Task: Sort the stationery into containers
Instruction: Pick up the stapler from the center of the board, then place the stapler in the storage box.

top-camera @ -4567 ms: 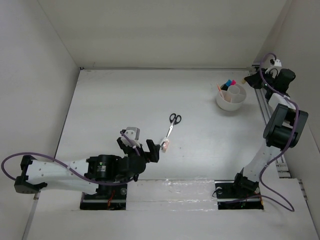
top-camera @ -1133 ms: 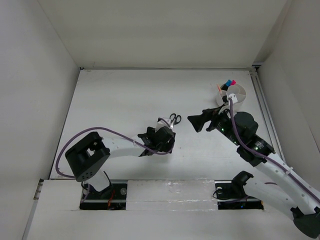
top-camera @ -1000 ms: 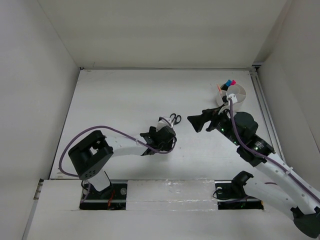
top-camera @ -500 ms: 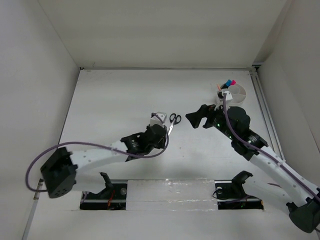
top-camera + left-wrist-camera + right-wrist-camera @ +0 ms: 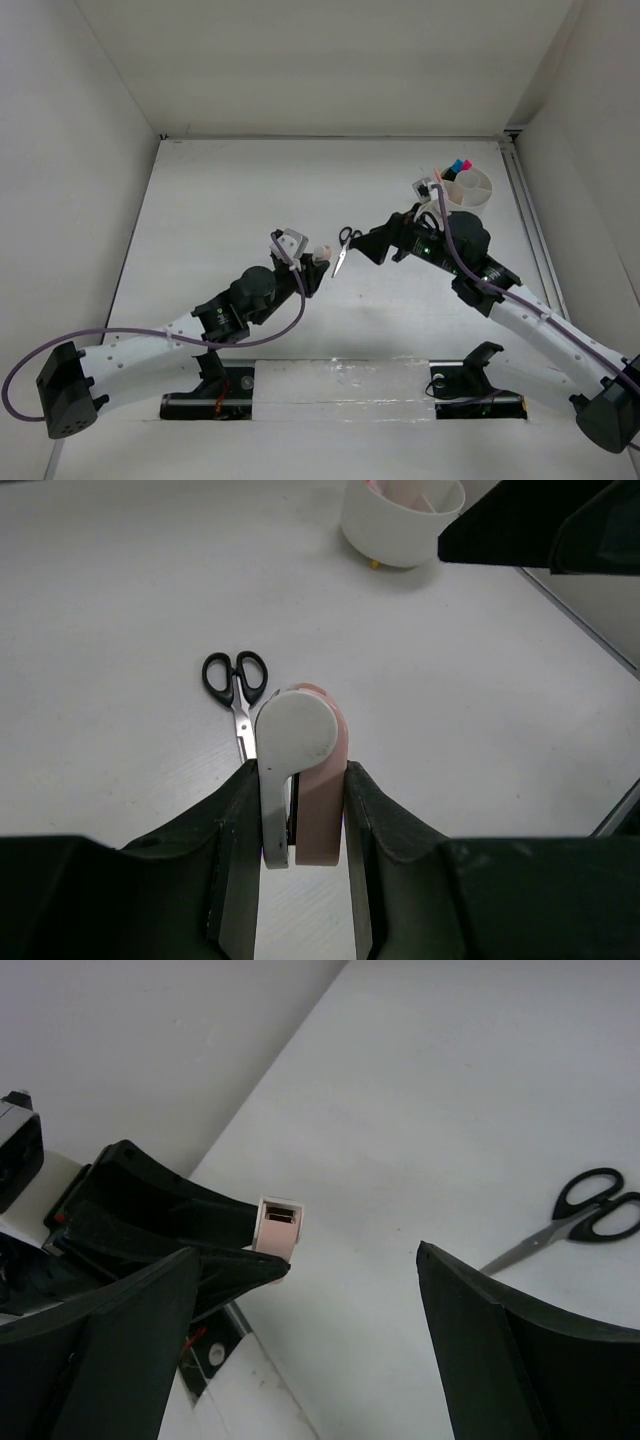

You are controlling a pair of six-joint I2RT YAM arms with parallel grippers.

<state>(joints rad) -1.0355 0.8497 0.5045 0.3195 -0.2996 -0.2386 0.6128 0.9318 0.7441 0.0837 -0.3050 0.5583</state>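
- Left gripper (image 5: 300,772): jaws closed narrow on a small pink-and-white piece (image 5: 297,730), pinched upright between the fingertips.
- Black-handled scissors (image 5: 237,685): flat on the table (image 5: 220,220) just beyond that piece, handles pointing away.
- Right gripper (image 5: 368,247): jaws spread wide, nothing between them, just beside the scissors.
- White tub (image 5: 467,190): far right corner, pink- and blue-capped markers (image 5: 460,165) standing in it.

Surface: flat matte white tabletop (image 5: 230,190), evenly lit.
Walls: plain white panels (image 5: 300,60) at 9, 12 and 3 o'clock.
Light: diffuse, soft shadows.
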